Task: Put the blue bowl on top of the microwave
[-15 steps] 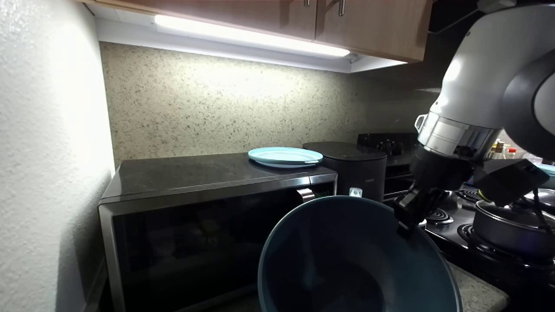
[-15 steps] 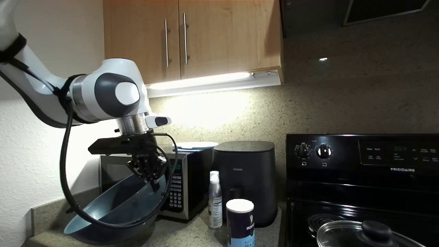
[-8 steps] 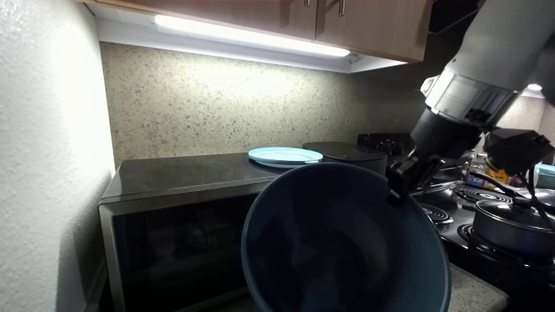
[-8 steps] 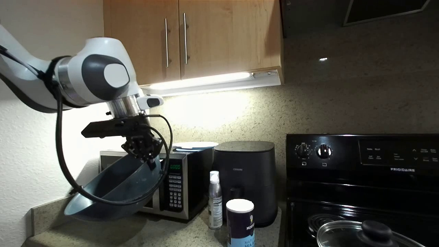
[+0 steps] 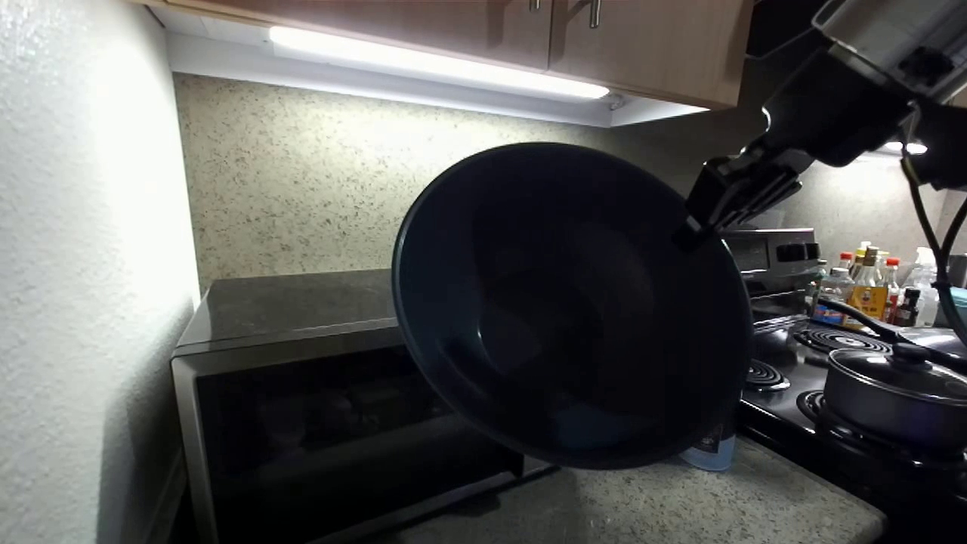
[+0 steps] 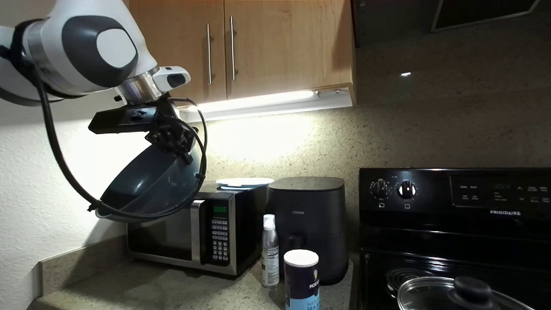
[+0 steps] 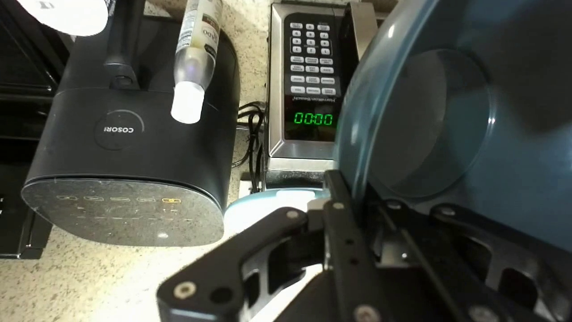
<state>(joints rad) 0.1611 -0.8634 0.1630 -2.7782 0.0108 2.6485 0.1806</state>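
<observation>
Task about half done, it seems. Bowl (image 5: 566, 306) is picked up: rim is pinched tight by tool (image 7: 352, 186) in wrist view. Bowl is held tipped in air, well off bench (image 6: 125, 284), near microwave (image 6: 172, 241). Whether any of it is over microwave's top cannot be told. Left to do: bowl to be brought over top, made level, set down, let go. Plate (image 6: 245, 182) is seen on top, so space may have to be picked.
</observation>
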